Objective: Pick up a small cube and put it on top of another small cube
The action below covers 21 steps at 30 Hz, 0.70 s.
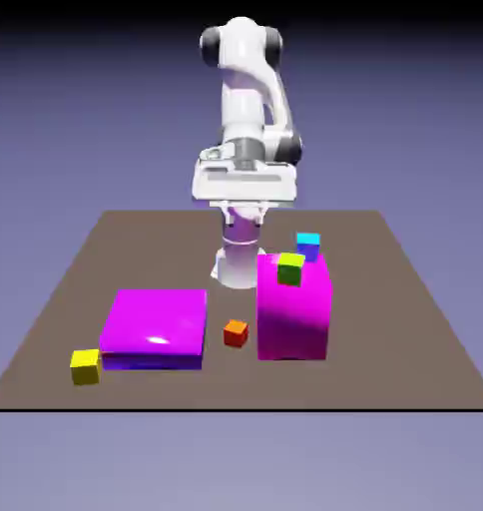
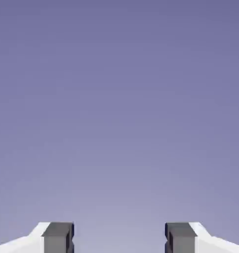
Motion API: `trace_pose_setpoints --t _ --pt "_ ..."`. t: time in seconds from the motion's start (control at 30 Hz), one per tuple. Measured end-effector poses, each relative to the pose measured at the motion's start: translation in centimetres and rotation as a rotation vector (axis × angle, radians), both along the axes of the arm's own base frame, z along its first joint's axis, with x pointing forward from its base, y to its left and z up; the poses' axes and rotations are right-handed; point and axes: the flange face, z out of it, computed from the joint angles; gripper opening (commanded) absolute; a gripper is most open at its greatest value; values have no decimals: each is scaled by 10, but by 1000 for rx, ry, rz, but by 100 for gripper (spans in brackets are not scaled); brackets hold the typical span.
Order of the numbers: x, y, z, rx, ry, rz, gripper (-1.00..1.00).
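So the arm is tucked up high near its base, and the gripper (image 2: 119, 239) is spread wide with nothing in it: in the hand view the two grey fingertips (image 2: 57, 237) sit well apart at the bottom edge and between them there's only blue-violet backdrop, no cube, no table. That tells me the hand isn't pointing down at the work yet, so I'd call this the very start of the reach. The orange-red cube (image 1: 236, 332) sits on the brown table (image 1: 405, 299), in the gap between the flat magenta slab (image 1: 154, 327) and the tall magenta block (image 1: 294, 307), nearer the block but touching neither as far as I can see. That gap is the tricky bit imo. I'd tip the hand to face straight down first, get the cube centred between the fingertips in the hand view, then drop vertically instead of sweeping in from the side, since a sideways approach could clip the tall block. I'd also turn the wrist so the fingers close along the open lane, not toward the magenta walls. For where to stack it, the green cube (image 1: 290, 267) and the blue cube (image 1: 307, 245) are up on the tall block, and the yellow cube (image 1: 85, 365) is down by the slab's near corner at the exterior view's left; yellow looks like the easiest target, being low and out in the open.
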Motion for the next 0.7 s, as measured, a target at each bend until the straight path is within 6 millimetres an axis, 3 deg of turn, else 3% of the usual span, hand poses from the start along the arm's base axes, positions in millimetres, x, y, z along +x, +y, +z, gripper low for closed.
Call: trace_pose_setpoints --t 0.17,0.47,0.7 --pt "9 -23 2 -284 -22 199 0" --pt "20 -56 -11 -797 -3 600 0" --pt "26 -64 -45 -1157 42 993 0"
